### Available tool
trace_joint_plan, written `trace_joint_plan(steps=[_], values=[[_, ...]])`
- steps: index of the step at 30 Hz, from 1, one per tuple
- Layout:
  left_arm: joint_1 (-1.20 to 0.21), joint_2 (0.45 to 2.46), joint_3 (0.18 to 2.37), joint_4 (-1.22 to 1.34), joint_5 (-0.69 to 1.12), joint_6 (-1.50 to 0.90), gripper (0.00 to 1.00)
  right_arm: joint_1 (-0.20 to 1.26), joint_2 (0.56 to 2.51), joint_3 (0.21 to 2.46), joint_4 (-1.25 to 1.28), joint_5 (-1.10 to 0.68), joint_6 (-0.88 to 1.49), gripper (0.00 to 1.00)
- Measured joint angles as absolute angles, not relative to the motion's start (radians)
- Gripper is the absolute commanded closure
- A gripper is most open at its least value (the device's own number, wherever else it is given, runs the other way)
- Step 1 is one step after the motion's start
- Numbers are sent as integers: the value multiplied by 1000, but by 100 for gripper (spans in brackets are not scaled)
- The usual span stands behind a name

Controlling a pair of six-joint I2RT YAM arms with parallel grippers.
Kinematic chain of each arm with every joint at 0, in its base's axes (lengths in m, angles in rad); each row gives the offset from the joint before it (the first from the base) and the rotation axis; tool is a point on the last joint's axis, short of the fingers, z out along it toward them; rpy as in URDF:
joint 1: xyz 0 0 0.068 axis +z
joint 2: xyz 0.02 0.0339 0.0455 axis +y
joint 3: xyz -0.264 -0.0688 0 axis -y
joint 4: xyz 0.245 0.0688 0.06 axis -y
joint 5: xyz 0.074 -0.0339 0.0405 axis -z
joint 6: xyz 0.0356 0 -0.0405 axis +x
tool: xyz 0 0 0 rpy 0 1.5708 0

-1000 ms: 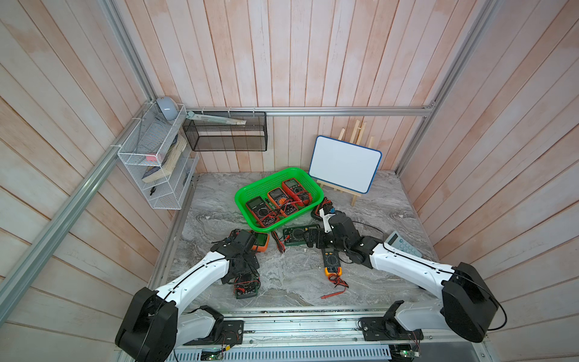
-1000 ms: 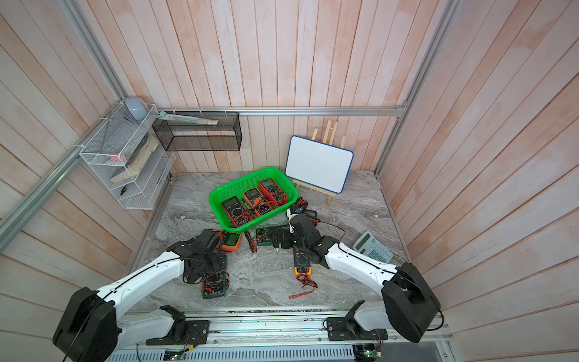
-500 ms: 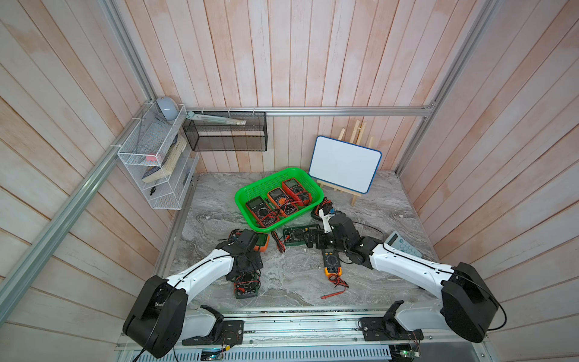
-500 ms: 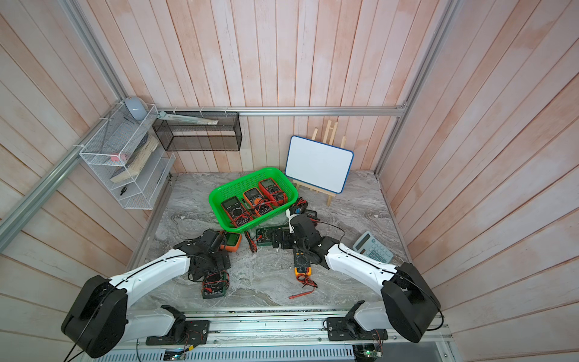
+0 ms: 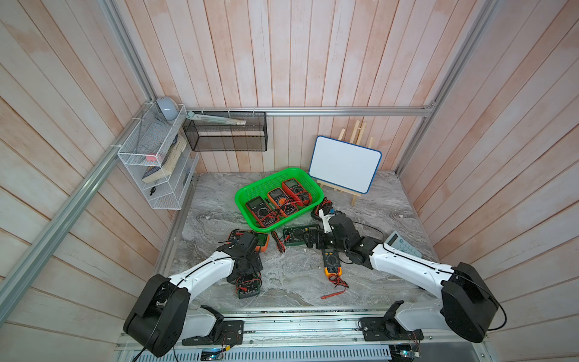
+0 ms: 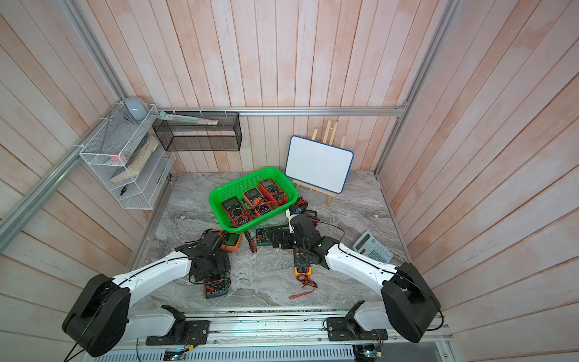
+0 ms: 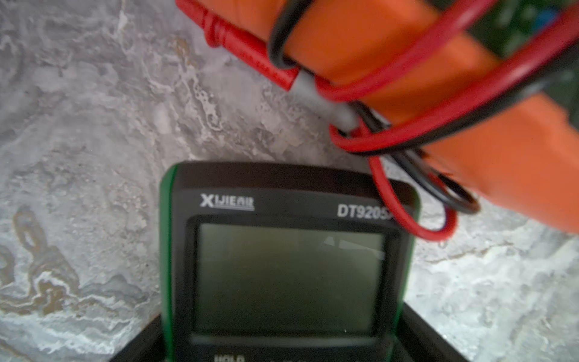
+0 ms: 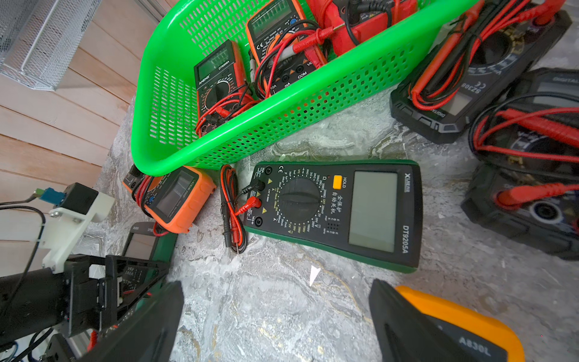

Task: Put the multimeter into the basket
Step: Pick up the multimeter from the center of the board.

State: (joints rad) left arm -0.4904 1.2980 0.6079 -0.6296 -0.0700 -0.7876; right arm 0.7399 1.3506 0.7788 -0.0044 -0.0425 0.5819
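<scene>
Standing wide apart with nothing between them, the right fingers [image 8: 147, 322] hover low over bare tabletop [image 8: 266, 313]. Just ahead of their tips lies a green-edged multimeter [image 8: 332, 213], flat and face up, its red and black leads [image 8: 232, 207] bundled at its socket end. A yellow multimeter sits under one of these fingers. Beyond the green-edged multimeter, close to its far side, rises the perforated near wall of the basket [image 8: 282, 103].

The left fingers [image 7: 141, 348] flank a second green-edged multimeter [image 7: 282, 266], one on either side of its body. Whether they press on it or merely stand beside it cannot be told. An orange multimeter [image 7: 470, 141] wrapped in leads lies just past its screen end, near the basket's corner.

In both top views the basket [image 5: 241, 200] stands toward the back of the tabletop, with three multimeters [image 5: 277, 200] lying side by side in it. Two black meters [image 8: 470, 78] rest outside its other end. A whiteboard [image 5: 344, 163] on a small easel stands behind, and a calculator [image 5: 402, 246] lies beside the right arm.
</scene>
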Motion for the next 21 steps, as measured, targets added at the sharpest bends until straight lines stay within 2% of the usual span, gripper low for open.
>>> trace_joint_plan(steps=[2,14,21], values=[[-500,1273,600,-633,-45,-806,100,740,1351,779,-7,-43,582,2],[-565,987,665,-783,-7,-927,100,736,1384,809,-8,-42,575,2],[-565,1011,808,-776,-56,-931,100,709,1391,839,-7,-43,574,2]])
